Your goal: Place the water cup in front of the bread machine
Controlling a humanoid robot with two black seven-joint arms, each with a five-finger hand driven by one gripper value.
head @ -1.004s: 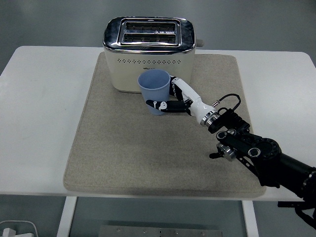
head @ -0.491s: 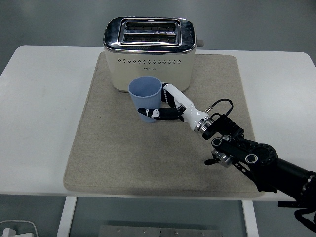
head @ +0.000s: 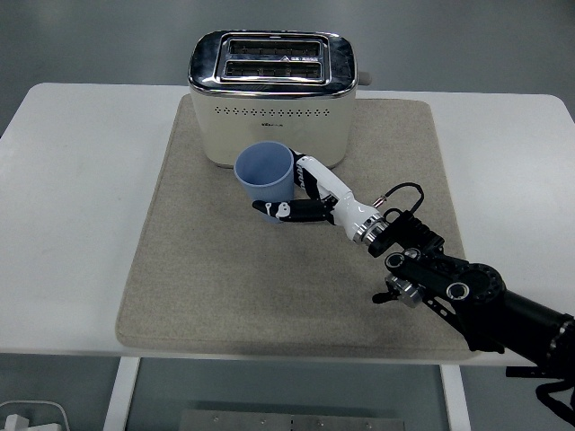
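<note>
A light blue water cup (head: 263, 176) stands upright just in front of the cream and chrome bread machine (head: 271, 97), on the beige mat (head: 189, 269). My right hand (head: 310, 193) reaches in from the lower right and its white and black fingers are closed around the cup's right side and base. I cannot tell whether the cup rests on the mat or hangs just above it. The left arm is out of view.
The mat lies on the white table (head: 72, 206). The black forearm (head: 467, 292) crosses the mat's lower right corner. A white object (head: 27, 417) lies on the floor below the table's left.
The hand moved the cup left and toward me, from beside the bread machine's front to a lower spot before its middle. In the last half second it hardly moved.
</note>
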